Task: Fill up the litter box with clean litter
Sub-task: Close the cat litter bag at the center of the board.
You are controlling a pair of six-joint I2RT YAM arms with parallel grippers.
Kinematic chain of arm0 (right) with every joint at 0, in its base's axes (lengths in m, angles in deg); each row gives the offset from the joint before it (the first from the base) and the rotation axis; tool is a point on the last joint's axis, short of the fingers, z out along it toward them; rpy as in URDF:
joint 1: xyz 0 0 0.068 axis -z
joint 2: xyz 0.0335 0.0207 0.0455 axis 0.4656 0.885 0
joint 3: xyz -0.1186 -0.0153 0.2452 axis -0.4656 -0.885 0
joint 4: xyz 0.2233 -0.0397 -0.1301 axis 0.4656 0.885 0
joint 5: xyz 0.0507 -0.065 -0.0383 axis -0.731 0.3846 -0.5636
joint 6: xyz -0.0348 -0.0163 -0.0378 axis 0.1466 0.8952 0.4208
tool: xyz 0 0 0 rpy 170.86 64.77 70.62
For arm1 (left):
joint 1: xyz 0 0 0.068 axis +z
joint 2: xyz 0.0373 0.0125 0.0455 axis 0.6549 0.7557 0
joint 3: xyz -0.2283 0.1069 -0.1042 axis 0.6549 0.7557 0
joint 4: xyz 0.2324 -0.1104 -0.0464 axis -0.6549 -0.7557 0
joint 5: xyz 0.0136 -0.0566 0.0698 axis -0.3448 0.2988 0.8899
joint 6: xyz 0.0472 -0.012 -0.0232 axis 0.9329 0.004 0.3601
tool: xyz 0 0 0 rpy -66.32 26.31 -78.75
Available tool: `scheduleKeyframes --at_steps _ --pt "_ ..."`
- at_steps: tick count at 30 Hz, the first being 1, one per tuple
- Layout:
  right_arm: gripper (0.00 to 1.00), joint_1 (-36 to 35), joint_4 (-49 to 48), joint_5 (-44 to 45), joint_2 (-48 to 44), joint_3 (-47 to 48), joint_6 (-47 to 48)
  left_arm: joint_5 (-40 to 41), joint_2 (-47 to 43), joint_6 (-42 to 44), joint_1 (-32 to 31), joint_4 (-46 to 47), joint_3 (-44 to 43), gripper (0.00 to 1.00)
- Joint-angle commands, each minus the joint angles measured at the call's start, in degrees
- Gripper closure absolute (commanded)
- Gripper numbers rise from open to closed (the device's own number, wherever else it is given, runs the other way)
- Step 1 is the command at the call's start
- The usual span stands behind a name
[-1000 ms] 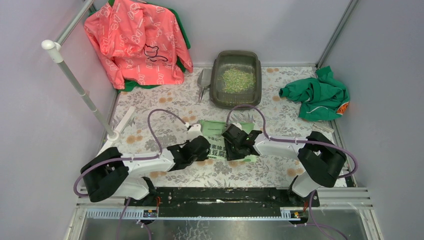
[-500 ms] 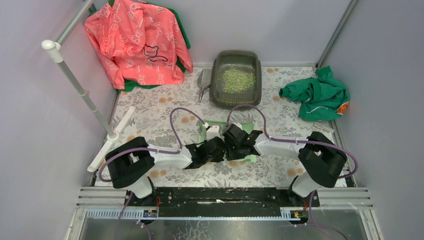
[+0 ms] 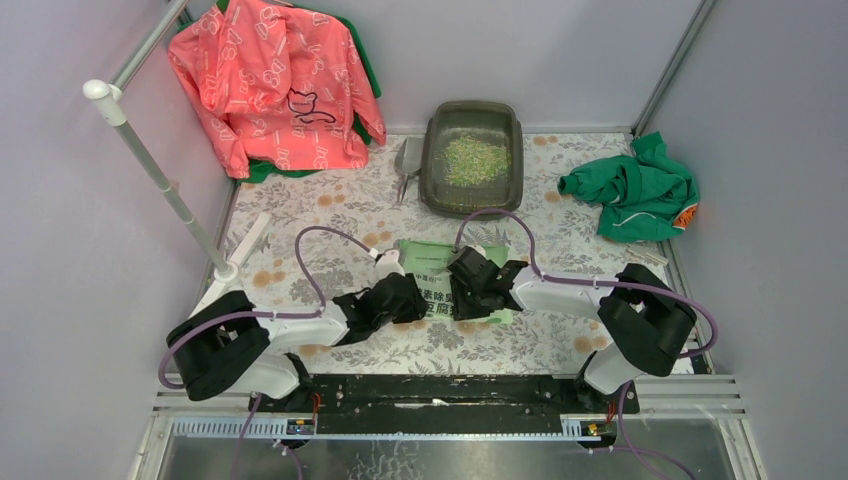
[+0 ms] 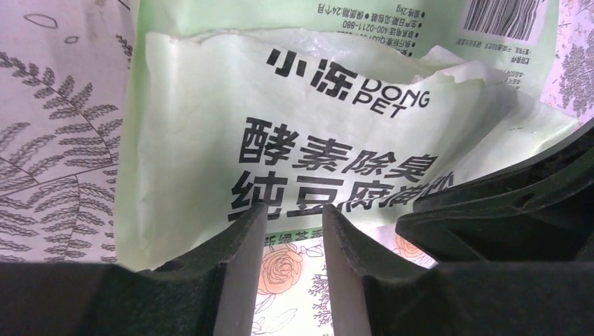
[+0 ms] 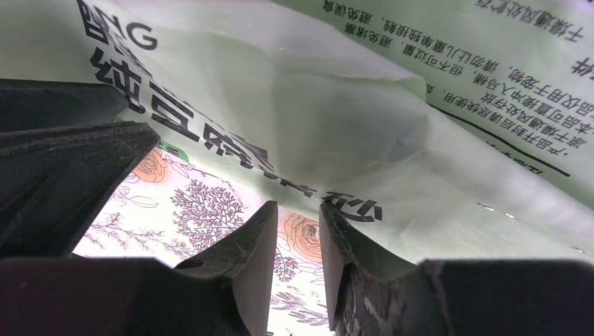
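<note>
Grey-olive plastic, the litter box point(image 3: 430, 170) stood at the far edge of the floral cloth point(image 3: 330, 215), near the back wall. The clean litter point(image 3: 476, 160) lay heaped inside it, and a scoop point(image 3: 406, 165) sat just beside its left rim. Bare cloth separated it from the pale green bag point(image 3: 425, 258) near the arms. A pink jacket point(image 3: 275, 85) filled the far left corner and a green garment point(image 3: 630, 190) the right side. Left gripper point(image 4: 293, 217): fingers parted at the bag's edge, nothing between them. Right gripper point(image 5: 294, 210): narrowly parted, tips at the bag, cloth visible through the gap.
</note>
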Motion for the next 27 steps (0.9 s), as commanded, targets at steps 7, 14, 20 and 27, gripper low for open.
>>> scheduleKeyframes --at_steps 7,14,20,27 --pt "0.63 1.38 2.96 1.75 4.44 0.5 1.7 4.19 1.95 3.96 0.72 -17.63 -2.74 0.48" --pt "0.64 1.38 6.22 3.63 8.66 8.39 2.67 5.1 7.11 5.65 0.51 -20.25 -6.69 0.48" --pt "0.63 1.7 9.41 9.63 9.61 10.02 3.18 6.76 8.42 5.55 0.55 -20.58 -6.05 0.48" --pt "0.62 5.35 8.06 10.92 2.84 -1.57 3.38 6.48 4.35 3.19 0.71 -22.0 -3.33 0.48"
